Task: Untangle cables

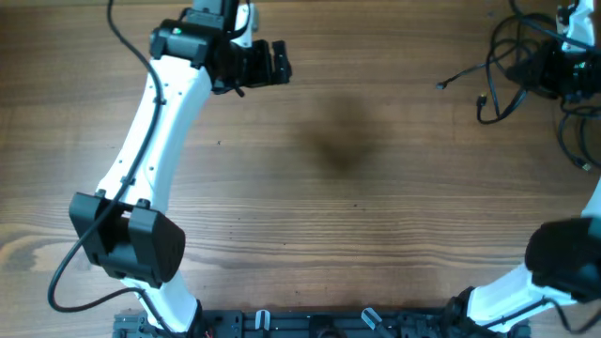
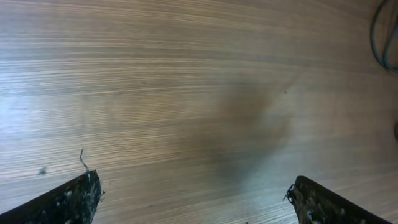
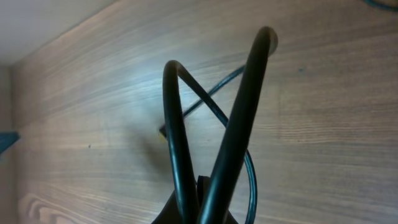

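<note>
The cables [image 1: 522, 66] lay in a loose knot at the far right corner of the table [image 1: 357, 216], with one strand trailing out toward the middle and ending in a small plug [image 1: 439, 85]. The right gripper [image 3: 196, 211] was at that knot with its jaws pressed together on the cords. In its wrist view two black strands [image 3: 236, 118] rose out of the pinch and leaned across each other, with a thinner one running behind them. It probably held more than one cord, though the pinch itself sat at the frame's bottom edge and was hard to read. The left gripper [image 1: 279, 64] hung over bare wood well away near the middle of the far side, jaws wide apart and holding nothing; its own camera showed only wood grain between the fingertips. The step in hand looked like drawing a strand free of the bundle. To do it well, the right arm should lift and pull gently, watching whether the whole knot came along. If it did, the idle left arm would need to cross over and pin or grip the rest of the bundle, since a one-sided pull would likely just drag or tighten it. Following the trailing plug end back into the knot seemed the surest way to pick a single cord.
</note>
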You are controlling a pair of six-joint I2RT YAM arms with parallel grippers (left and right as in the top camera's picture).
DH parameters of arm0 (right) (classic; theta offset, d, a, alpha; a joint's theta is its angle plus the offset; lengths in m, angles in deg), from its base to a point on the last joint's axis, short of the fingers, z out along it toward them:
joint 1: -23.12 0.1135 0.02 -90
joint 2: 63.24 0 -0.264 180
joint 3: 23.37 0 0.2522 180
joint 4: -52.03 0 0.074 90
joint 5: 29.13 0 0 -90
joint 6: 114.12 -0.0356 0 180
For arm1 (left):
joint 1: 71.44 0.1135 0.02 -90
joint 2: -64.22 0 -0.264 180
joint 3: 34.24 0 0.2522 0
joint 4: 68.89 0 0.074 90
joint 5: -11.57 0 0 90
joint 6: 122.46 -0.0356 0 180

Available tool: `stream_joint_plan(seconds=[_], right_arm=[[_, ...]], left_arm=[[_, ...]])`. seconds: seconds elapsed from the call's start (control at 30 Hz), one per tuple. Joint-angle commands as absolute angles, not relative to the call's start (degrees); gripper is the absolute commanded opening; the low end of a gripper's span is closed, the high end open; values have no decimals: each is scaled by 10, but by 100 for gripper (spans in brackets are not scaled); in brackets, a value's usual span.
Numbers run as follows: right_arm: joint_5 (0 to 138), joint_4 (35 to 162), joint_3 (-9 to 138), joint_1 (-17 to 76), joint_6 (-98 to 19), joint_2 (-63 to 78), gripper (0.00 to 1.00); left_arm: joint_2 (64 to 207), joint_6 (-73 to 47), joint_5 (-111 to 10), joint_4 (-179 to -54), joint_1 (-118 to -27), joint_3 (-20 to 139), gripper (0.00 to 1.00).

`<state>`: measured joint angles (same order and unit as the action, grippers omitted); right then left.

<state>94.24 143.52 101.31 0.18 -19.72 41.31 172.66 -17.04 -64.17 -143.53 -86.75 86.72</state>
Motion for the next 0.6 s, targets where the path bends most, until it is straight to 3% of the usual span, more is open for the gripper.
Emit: stream_joint_plan(seconds=[0.0,0.37,0.57], right_arm=[[1000,1393,963,-29,-182,450,4],[1034,1190,827,-83,-217,517,4],[980,1134,801,-85,-310,550,4]], left_arm=[[1730,-165,-644,-1429,-883,863,100],[1730,-165,-643,-1420,-887,863,100],[1730,-165,-643,-1422,-890,863,100]])
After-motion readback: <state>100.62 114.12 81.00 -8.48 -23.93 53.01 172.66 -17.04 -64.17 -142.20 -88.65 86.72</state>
